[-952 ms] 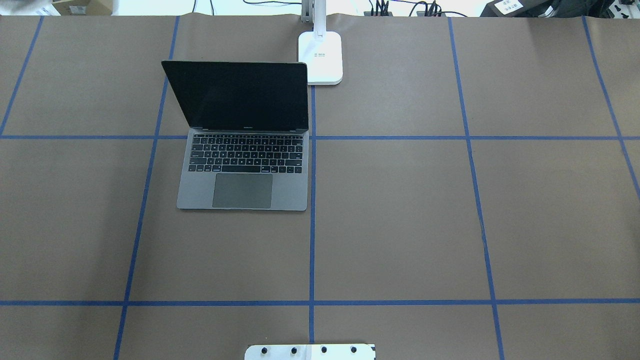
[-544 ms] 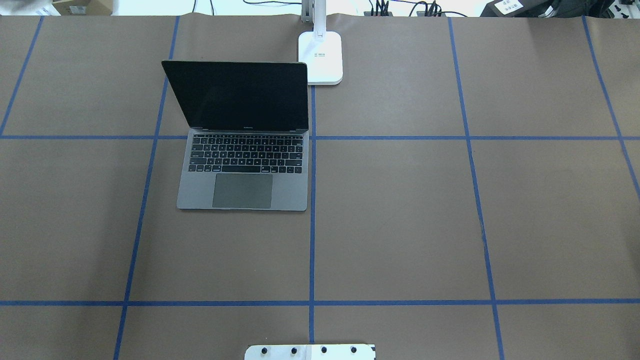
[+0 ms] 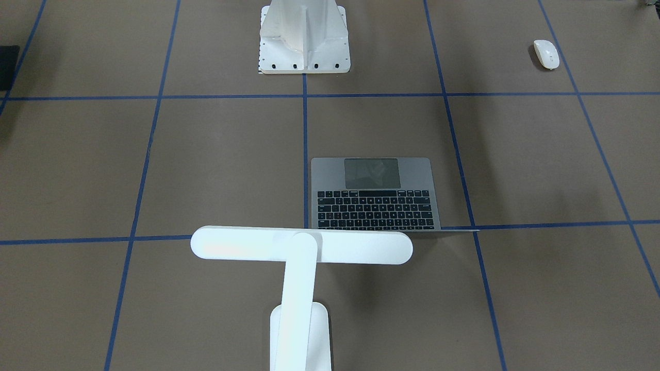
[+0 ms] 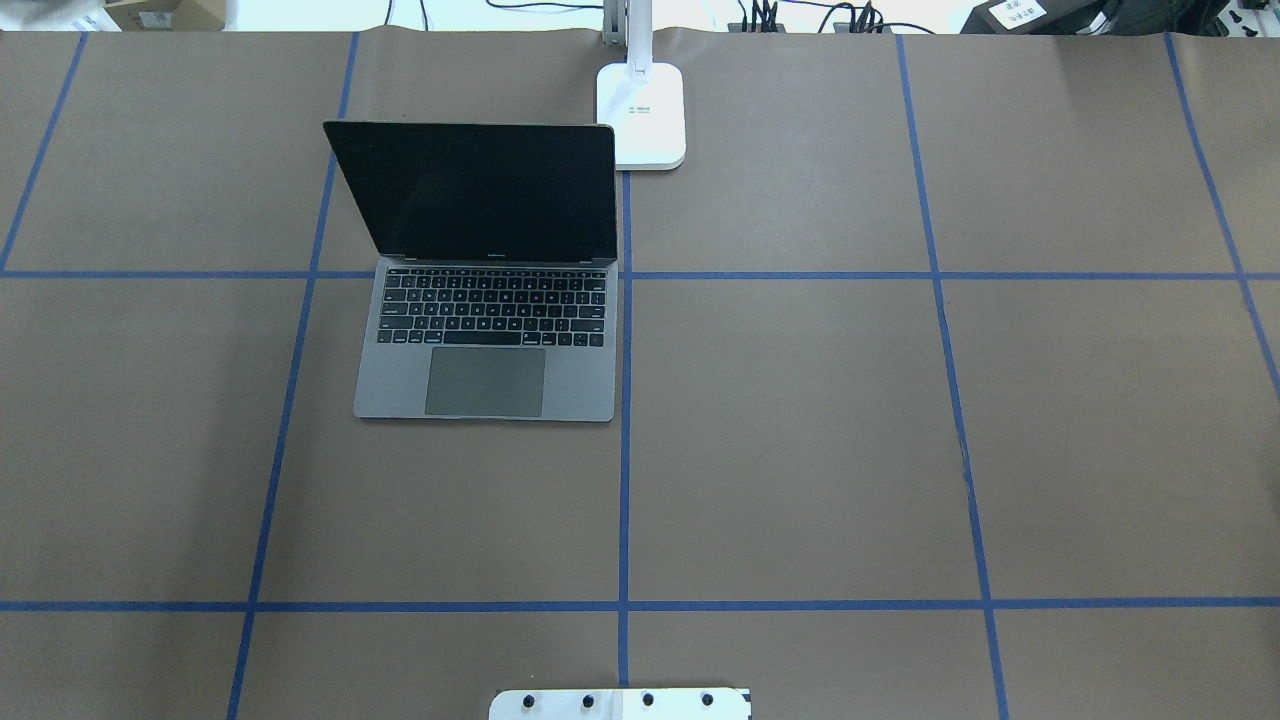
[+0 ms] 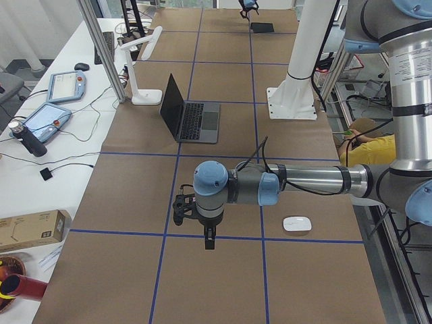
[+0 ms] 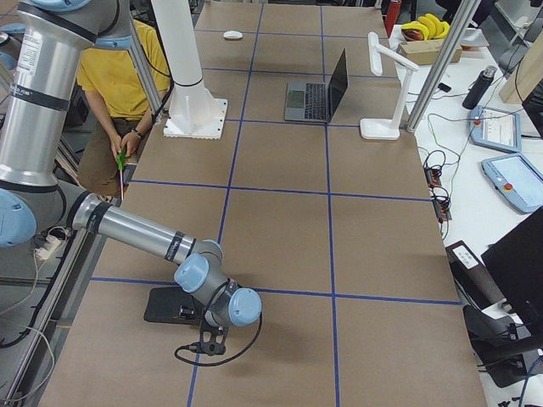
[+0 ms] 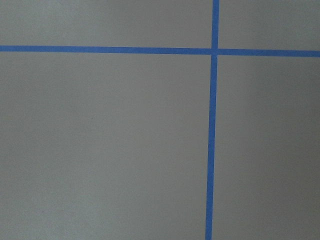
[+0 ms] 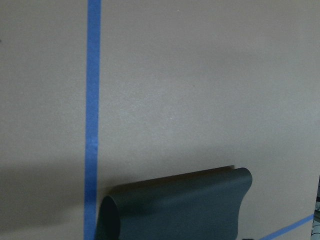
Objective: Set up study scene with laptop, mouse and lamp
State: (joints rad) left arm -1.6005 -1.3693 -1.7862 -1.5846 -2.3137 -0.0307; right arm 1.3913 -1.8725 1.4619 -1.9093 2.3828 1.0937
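Slim grey metal laptop (image 4: pixel 485 340) open on table, screen dark. White T-shaped desk lamp (image 3: pixel 301 246) beside it, at far edge. Small glossy white oval mouse (image 3: pixel 546 53) well apart, near left gripper (image 5: pixel 209 241). Right gripper (image 6: pixel 210 342) near raised black stand (image 6: pixel 165 305). Finger spread on both: cannot tell.

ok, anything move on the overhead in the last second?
Nothing visibly changed. The laptop sits open in the same spot, and the lamp has its base where it was, at the table's far edge.
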